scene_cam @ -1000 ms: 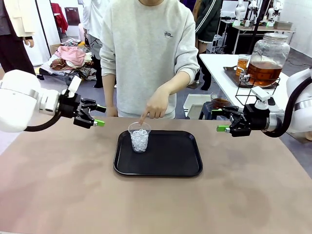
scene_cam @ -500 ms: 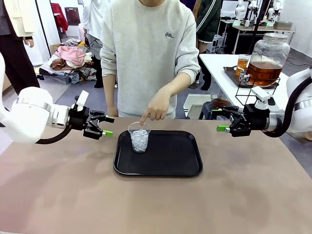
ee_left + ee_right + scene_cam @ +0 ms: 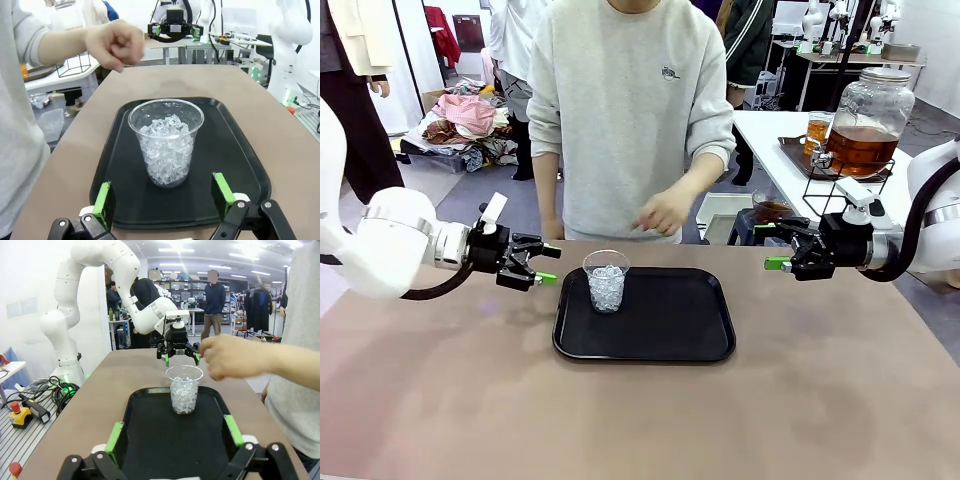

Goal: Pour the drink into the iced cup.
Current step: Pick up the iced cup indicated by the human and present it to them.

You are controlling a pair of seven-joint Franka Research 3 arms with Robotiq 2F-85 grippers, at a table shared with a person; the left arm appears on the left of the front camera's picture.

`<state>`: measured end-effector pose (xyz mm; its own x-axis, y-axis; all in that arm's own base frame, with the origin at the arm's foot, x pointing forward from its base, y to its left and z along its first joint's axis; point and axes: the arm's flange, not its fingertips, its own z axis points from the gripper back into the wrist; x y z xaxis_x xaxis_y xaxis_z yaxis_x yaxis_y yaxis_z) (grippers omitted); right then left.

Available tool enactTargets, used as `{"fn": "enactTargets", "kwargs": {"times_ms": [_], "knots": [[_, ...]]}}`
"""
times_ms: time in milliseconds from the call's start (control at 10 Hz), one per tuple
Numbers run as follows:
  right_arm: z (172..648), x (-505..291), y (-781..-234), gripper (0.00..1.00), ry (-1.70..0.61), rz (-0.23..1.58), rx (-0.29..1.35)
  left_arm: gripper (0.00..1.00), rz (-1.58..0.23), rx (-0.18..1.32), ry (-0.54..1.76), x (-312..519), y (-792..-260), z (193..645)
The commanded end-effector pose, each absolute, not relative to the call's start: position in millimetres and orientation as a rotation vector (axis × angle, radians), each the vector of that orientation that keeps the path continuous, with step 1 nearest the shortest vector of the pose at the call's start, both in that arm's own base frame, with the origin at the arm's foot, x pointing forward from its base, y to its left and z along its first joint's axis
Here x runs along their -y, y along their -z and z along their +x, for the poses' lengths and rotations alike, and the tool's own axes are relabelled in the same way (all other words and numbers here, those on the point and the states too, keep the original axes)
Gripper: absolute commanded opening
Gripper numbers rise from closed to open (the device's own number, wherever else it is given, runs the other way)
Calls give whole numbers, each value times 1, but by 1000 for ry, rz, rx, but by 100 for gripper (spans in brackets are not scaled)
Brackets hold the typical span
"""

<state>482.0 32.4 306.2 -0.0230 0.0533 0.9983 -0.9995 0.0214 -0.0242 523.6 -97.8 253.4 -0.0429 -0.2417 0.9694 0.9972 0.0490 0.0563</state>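
The iced cup [image 3: 606, 282], clear plastic full of ice cubes, stands upright on the left part of a black tray [image 3: 670, 325]. My left gripper [image 3: 548, 265] hovers open just left of the cup, level with its rim, apart from it. In the left wrist view the cup [image 3: 166, 142] sits ahead between the spread green pads of the left gripper [image 3: 163, 195]. My right gripper [image 3: 770, 245] stays open off the tray's right side, facing the cup [image 3: 184, 389]. The amber-brown drink [image 3: 861, 148] fills the lower part of a big glass jar on the side table at far right.
The person stands behind the table with a hand [image 3: 665, 212] raised above the tray's far edge. A small glass of amber liquid [image 3: 817, 131] stands beside the jar on a dark tray. The brown table [image 3: 640, 420] has free room in front of the tray.
My left arm has swung right and lower, bringing its open gripper up beside the cup. The person's hand has lifted off the cup's rim and drawn back to the right. My right arm is still.
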Motion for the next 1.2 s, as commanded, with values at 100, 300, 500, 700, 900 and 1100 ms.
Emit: {"fn": "enactTargets", "kwargs": {"times_ms": [100,300,500,700,900,1100], "knots": [[485,-34,-309,100,-1237,1142,1189,100,-966,1094,1305,98,-253,523],[485,-34,-309,100,-1237,1142,1189,100,-966,1094,1305,98,-253,523],[485,-34,-309,100,-1237,1142,1189,100,-989,1087,1313,103,-247,525],[485,-34,-309,100,-1237,1142,1189,100,-1023,1085,1311,113,-234,528],[485,-34,-309,100,-1237,1142,1189,100,-1020,1099,1311,121,-225,531],[485,-34,-309,100,-1237,1142,1189,100,-1012,1130,1310,126,-219,534]]}}
